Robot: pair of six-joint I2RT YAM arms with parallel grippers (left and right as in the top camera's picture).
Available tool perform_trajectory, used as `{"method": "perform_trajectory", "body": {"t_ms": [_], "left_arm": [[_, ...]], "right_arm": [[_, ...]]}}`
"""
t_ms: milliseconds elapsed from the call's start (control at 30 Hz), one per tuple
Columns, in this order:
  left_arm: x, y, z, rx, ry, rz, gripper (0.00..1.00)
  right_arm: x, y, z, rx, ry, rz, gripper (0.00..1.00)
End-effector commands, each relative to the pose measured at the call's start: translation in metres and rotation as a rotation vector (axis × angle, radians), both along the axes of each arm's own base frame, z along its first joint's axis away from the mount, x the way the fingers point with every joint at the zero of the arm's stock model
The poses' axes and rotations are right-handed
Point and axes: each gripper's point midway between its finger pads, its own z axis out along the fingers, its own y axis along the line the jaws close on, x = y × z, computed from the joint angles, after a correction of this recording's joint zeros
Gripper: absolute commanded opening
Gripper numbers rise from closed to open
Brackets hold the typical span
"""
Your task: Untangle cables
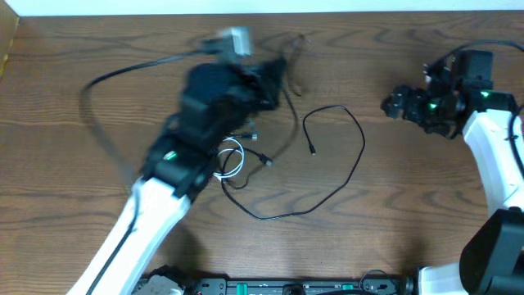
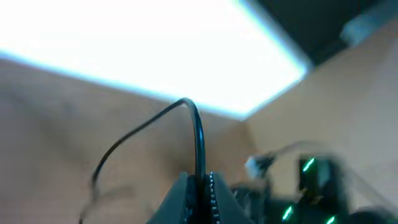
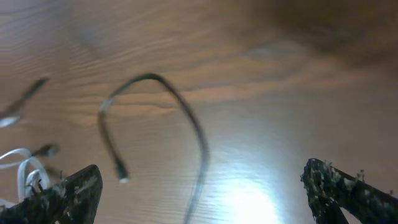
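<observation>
My left gripper is blurred at the upper middle of the table. In the left wrist view its jaws are shut on a thin black cable that rises from them and arcs down to the left. A second black cable lies in a wide open loop at the centre, its plug end inside the loop. It also shows in the right wrist view. A white cable is coiled beside my left arm. My right gripper hangs open and empty to the right of the loop, its fingers wide apart.
The wooden table spans the view, with a white strip along the far edge. A thicker dark cable arcs from my left wrist out over the table's left side. The arm bases stand at the front edge.
</observation>
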Motion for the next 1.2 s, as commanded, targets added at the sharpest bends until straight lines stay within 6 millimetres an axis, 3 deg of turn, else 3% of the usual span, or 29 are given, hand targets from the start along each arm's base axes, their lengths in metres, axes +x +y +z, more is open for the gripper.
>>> {"method": "perform_trajectory", "body": {"t_ms": [0,100,200,233,267,367,567,700,933,1167], "left_arm": [[-0.003,0.046,0.055,-0.043,-0.161,0.164,0.07],[-0.009,0.079,0.084,-0.079,-0.243,0.287,0.07],[-0.016,0.106,0.099,-0.095,-0.283,0.378,0.08],[-0.017,0.111,0.101,-0.097,-0.289,0.393,0.08],[-0.019,0.121,0.104,-0.098,-0.298,0.421,0.07],[-0.018,0.135,0.105,-0.092,-0.300,0.460,0.07],[-0.015,0.147,0.104,-0.086,-0.300,0.491,0.07],[-0.015,0.150,0.102,-0.078,-0.296,0.499,0.07],[-0.010,0.175,0.092,-0.080,-0.251,0.572,0.07],[-0.009,0.185,0.090,-0.072,-0.243,0.600,0.07]], "right_arm": [[0.002,0.055,0.020,0.146,-0.096,0.217,0.99],[0.005,0.093,0.036,0.221,-0.175,0.333,0.99],[0.005,0.126,0.046,0.232,-0.236,0.423,0.99],[0.005,0.135,0.047,0.234,-0.248,0.446,0.99],[0.001,0.160,0.050,0.240,-0.276,0.509,0.99],[-0.006,0.195,0.049,0.252,-0.301,0.596,0.99],[-0.020,0.259,0.023,0.289,-0.302,0.746,0.99],[-0.042,0.306,-0.012,0.339,-0.255,0.863,0.97],[-0.065,0.338,-0.043,0.349,-0.209,0.941,0.92],[-0.057,0.335,-0.052,0.313,-0.210,0.917,0.82]]}}
